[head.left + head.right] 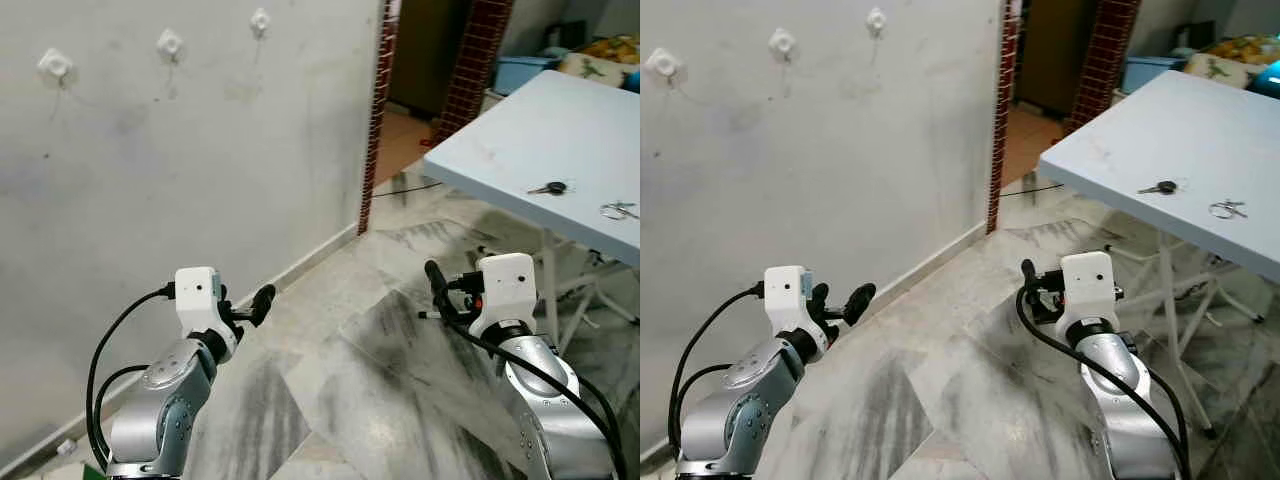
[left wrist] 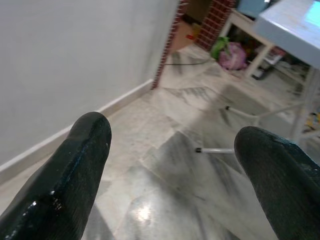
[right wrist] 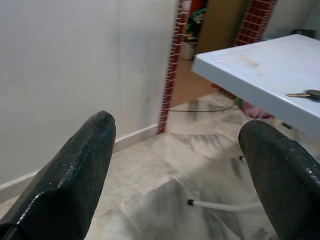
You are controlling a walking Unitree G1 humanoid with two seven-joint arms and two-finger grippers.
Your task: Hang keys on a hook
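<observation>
Keys (image 1: 548,187) lie on the table (image 1: 530,130), well beyond the spread-fingered right end effector (image 1: 436,285).

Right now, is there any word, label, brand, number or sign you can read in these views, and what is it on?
None can be read.
Wall hooks: plain white, no marking.
Table: no lettering; the keys on it are too small to read.
Patterned item behind the table: blurred print, no legible text.

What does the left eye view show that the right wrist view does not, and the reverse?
Left eye view: three white hooks on the wall, a key ring on the table, the left gripper. Right wrist view: something pink under the table. Both: the black-headed key, table, brick pillar, open right gripper.
</observation>
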